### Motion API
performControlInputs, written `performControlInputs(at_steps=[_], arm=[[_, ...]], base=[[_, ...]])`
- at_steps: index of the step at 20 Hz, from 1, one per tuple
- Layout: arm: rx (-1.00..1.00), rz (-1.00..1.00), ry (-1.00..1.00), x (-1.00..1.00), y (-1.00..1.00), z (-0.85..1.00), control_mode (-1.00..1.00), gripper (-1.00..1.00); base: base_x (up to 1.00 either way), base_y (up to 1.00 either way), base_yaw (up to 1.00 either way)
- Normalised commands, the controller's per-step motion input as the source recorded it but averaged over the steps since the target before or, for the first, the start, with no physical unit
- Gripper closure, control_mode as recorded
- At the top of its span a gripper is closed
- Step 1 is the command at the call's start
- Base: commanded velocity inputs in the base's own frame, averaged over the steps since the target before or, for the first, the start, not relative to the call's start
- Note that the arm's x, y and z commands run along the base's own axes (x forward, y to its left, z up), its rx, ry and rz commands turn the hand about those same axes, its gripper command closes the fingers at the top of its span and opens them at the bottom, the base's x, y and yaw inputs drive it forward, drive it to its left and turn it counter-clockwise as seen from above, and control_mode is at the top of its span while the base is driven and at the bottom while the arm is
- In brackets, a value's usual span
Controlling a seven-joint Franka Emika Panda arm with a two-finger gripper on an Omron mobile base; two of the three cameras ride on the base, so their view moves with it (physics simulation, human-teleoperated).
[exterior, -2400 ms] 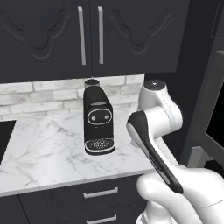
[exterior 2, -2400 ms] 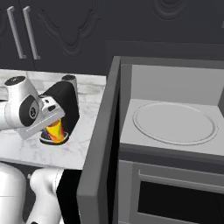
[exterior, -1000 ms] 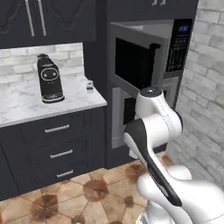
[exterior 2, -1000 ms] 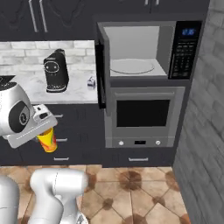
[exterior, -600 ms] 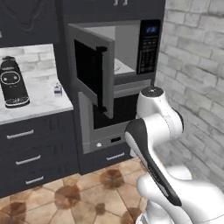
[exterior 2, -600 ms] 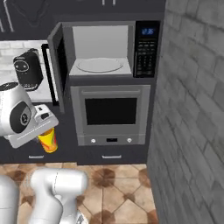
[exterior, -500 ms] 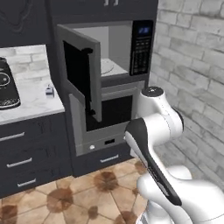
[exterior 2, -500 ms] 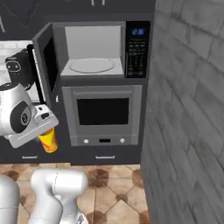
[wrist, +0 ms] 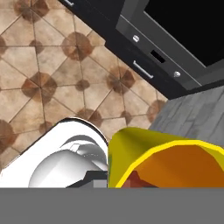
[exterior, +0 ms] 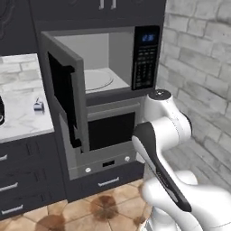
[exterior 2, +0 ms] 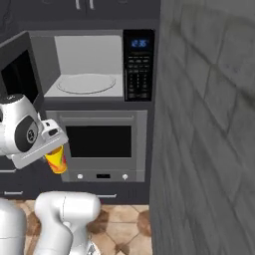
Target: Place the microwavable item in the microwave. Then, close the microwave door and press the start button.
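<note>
Pincer (exterior 2: 56,155) with cup (exterior 2: 56,159) above tiled floor (wrist: 39,74)

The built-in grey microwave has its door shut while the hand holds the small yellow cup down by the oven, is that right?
Not quite: the built-in grey microwave has its metal-framed door swung open, as the left base view shows, baring the round turntable plate. The rest holds: the hand holds the small yellow cup down by the grey oven.
</note>
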Motion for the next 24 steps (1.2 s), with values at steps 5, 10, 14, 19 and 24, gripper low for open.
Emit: performControlInputs(at_steps=[5,10,14,19,24], arm=[[0.00,0.00,0.00,0.00,0.00,0.00,1.00,1.00],[0.00,0.00,0.00,0.00,0.00,0.00,1.00,1.00],[0.00,0.00,0.00,0.00,0.00,0.00,1.00,1.00],[0.00,0.00,0.00,0.00,0.00,0.00,1.00,1.00],[0.00,0.00,0.00,0.00,0.00,0.00,1.00,1.00]], base=[[0.77,-0.12,0.12],[0.20,-0.42,0.09],[0.32,-0.40,0.10],[0.54,-0.24,0.08],[0.27,-0.15,0.04]])
